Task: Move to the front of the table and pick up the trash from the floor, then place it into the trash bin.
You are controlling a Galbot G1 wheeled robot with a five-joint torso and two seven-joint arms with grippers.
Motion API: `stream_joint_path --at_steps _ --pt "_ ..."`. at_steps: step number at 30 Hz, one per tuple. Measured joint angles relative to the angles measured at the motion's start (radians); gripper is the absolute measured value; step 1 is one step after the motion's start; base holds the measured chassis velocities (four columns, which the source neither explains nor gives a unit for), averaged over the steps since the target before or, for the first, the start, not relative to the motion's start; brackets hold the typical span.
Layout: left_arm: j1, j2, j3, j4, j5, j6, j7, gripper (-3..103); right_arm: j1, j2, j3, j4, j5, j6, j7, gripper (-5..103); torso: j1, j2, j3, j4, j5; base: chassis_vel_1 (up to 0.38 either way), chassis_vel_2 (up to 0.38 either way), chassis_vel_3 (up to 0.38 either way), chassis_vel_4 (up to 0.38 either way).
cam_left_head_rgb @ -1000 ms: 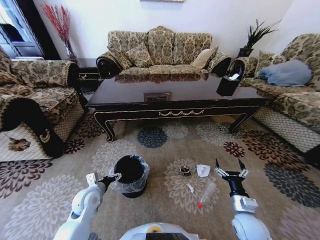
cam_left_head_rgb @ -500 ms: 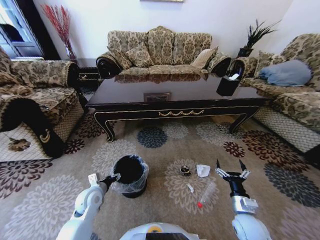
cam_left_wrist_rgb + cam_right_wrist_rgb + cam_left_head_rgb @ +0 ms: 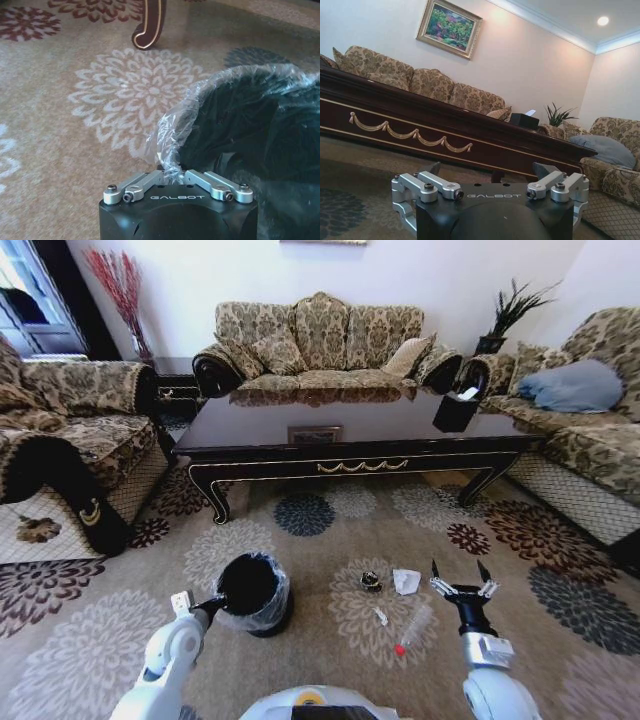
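Observation:
The black trash bin (image 3: 250, 592), lined with a clear bag, stands on the floor (image 3: 330, 540) in front of the table (image 3: 350, 435) and leans toward my left arm. My left gripper (image 3: 211, 605) is shut on the bag's rim (image 3: 172, 150), as the left wrist view shows at my left gripper (image 3: 170, 173). The trash lies right of the bin: crumpled white paper (image 3: 406, 581), a dark round piece (image 3: 371, 581), a white sliver (image 3: 381, 616) and a clear plastic bottle with a red cap (image 3: 399, 649). My right gripper (image 3: 458, 581) hovers open just right of the paper.
Patterned sofas surround the table on three sides. A black tissue box (image 3: 456, 410) sits on the table's right end. A curved table leg (image 3: 147, 25) stands beyond the bin. The table's gold-trimmed apron (image 3: 410, 134) faces my right gripper (image 3: 487, 170).
My left gripper has closed on the bag's rim, and the bin has shifted and tipped to the left. The right gripper has stayed put.

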Motion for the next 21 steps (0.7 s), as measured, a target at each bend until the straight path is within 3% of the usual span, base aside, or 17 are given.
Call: stream_joint_path --at_steps 10,13,17,19,20,21 --pt "0.033 0.011 -0.063 -0.059 0.007 0.0 -0.041 2 0.02 -0.01 -0.007 -0.036 -0.001 -0.003 0.007 100 0.0 0.0 0.0 0.0003 0.0002 0.0 0.0 0.0 0.0" --pt "0.049 0.018 -0.086 -0.118 -0.002 -0.01 -0.055 2 0.032 -0.022 -0.017 -0.063 0.045 -0.032 0.018 100 0.0 0.0 0.0 0.0002 0.0001 0.0 0.0 0.0 0.0" --pt "0.075 0.034 -0.111 -0.214 -0.013 -0.007 -0.059 2 0.024 -0.029 -0.041 -0.079 0.187 -0.151 0.078 100 0.0 0.0 0.0 -0.0006 0.0 0.0 0.0 0.0 0.0" --pt "0.082 0.036 -0.116 -0.232 -0.014 -0.006 -0.059 2 0.024 -0.031 -0.046 -0.08 0.205 -0.167 0.085 100 0.0 0.0 0.0 -0.0004 0.0002 0.0 0.0 0.0 0.0" --pt "0.093 0.037 -0.124 -0.258 -0.014 -0.005 -0.059 2 0.024 -0.038 -0.059 -0.079 0.26 -0.208 0.1 100 0.0 0.0 0.0 0.0 0.0005 0.0 0.0 0.0 0.0" --pt "0.11 0.034 -0.131 -0.303 -0.009 -0.005 -0.058 2 0.023 -0.065 -0.103 -0.055 0.432 -0.335 0.167 100 0.0 0.0 0.0 -0.0002 0.0005 0.0 0.0 0.0 0.0"
